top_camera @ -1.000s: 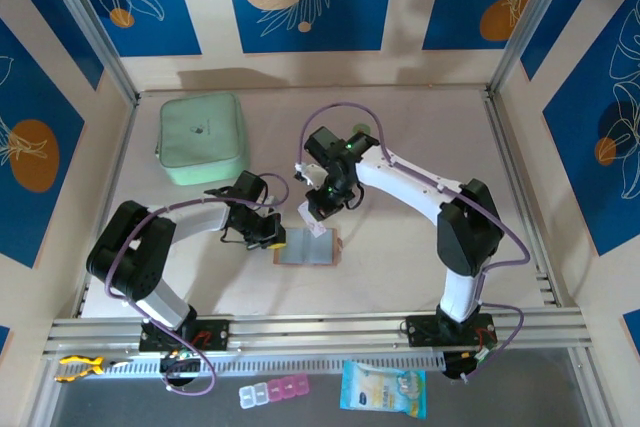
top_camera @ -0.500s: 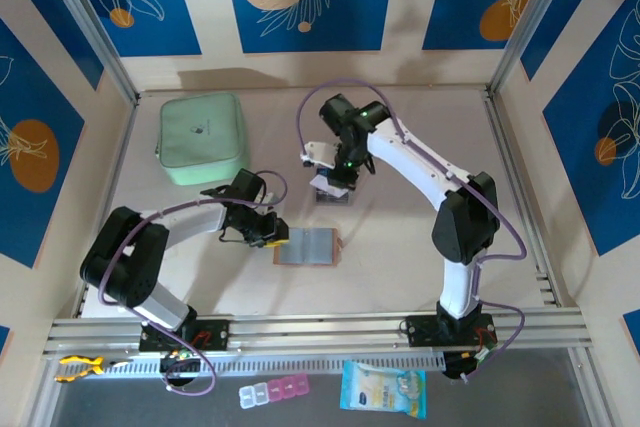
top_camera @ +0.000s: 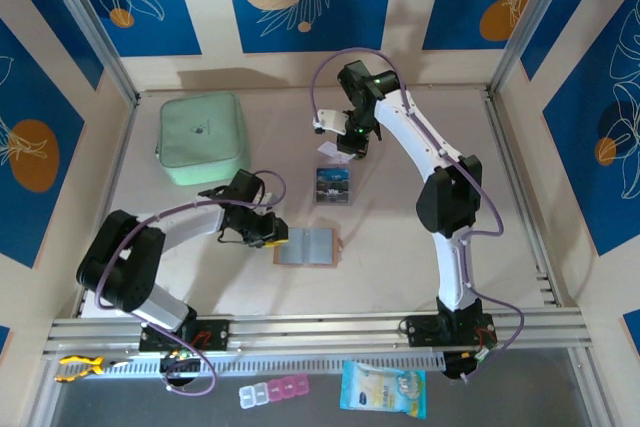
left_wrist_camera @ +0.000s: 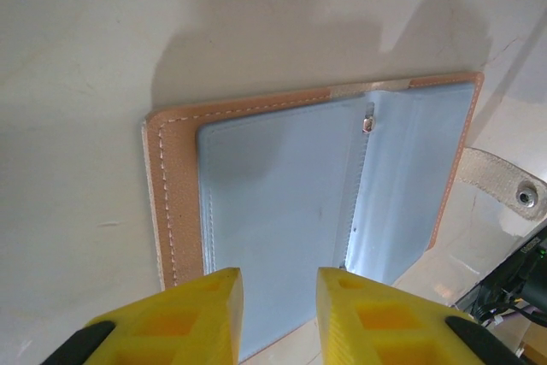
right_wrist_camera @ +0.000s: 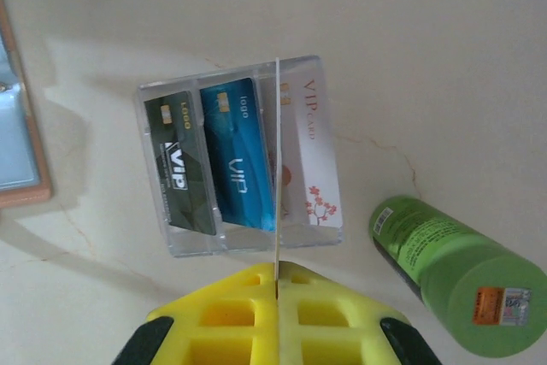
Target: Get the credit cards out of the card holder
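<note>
The credit card [right_wrist_camera: 277, 168] in the right gripper's [right_wrist_camera: 278, 275] closed jaws shows edge-on only, a thin white line, face unreadable, above a clear box [right_wrist_camera: 222, 244] holding three cards [right_wrist_camera: 242, 160]. The left gripper [left_wrist_camera: 278, 309], jaws slightly parted and empty, hovers low over the card holder [left_wrist_camera: 282, 203] lying open on the desk [left_wrist_camera: 102, 40], hiding its far left corner

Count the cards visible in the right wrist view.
4. Three lie side by side in the clear box: a dark green card, a blue card and a white card. A fourth card, edge-on, is pinched in the right gripper. Others may hide in the card holder.
</note>
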### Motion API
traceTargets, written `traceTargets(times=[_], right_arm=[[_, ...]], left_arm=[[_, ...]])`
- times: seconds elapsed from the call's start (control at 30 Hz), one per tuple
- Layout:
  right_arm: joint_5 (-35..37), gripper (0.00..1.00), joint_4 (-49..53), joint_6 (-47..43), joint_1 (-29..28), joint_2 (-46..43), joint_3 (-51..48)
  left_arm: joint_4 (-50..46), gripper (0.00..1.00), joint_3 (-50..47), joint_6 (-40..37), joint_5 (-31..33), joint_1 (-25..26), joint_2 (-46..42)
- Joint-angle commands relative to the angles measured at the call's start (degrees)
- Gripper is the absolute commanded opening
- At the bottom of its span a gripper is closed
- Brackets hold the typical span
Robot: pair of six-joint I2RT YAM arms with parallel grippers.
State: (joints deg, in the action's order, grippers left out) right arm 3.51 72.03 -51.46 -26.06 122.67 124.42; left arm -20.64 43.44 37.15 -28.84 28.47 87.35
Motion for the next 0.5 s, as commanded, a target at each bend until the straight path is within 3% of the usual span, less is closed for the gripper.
traceTargets(times=[0.0,0.47], right_arm=[[-3.0,0.0,1.6,-2.7,0.6,2.4,2.5],[-3.2,0.04,-5.1,-4.3,2.3,5.6,-2.5]], left_arm=[[-1.5,0.29,-1.1,-0.1,0.6,-0.7,-1.7],[-2.1,0.3,-2.8,0.2,1.1,-1.1,-3.8]])
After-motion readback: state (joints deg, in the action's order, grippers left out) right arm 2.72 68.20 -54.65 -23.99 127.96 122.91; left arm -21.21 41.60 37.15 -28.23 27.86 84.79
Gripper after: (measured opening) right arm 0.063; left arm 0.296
